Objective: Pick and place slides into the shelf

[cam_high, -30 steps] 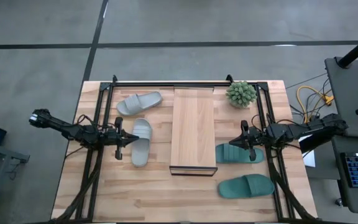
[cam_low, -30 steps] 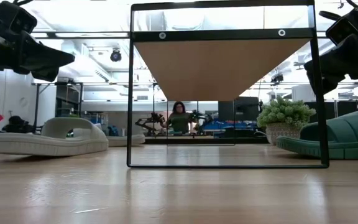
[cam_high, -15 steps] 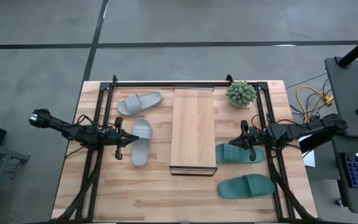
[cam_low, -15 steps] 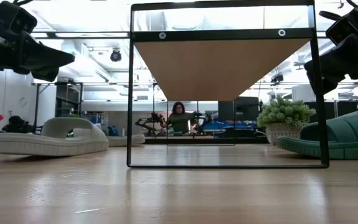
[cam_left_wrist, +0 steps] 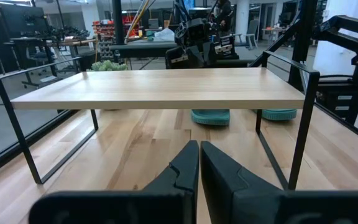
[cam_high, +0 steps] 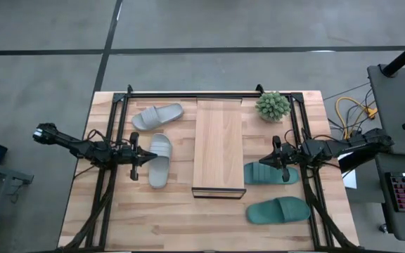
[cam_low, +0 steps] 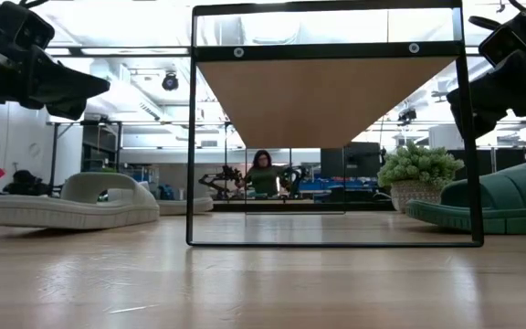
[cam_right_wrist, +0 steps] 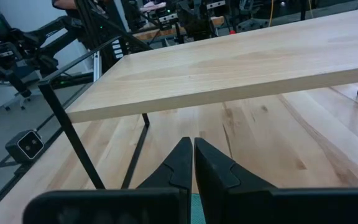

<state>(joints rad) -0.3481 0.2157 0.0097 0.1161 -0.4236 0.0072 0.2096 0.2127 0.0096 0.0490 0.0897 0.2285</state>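
The light-wood shelf [cam_high: 219, 146] with its dark frame stands in the table's middle. Two light grey slides lie left of it: one [cam_high: 157, 115] toward the far edge, one [cam_high: 159, 160] beside my left gripper [cam_high: 135, 166]. Two teal slides lie right of the shelf: one [cam_high: 271, 173] under my right gripper [cam_high: 275, 152], one [cam_high: 279, 210] nearer the near edge. My left gripper [cam_left_wrist: 199, 155] is shut and hovers above the table, pointing at the shelf. My right gripper [cam_right_wrist: 193, 152] is shut too, held above the teal slide and facing the shelf.
A small potted plant [cam_high: 273, 105] stands at the far right corner by the shelf. Dark metal rails [cam_high: 111, 140] run along both table sides and the far edge. Bare wood lies near the front edge [cam_high: 188, 225]. A person sits far off in the room [cam_low: 263, 174].
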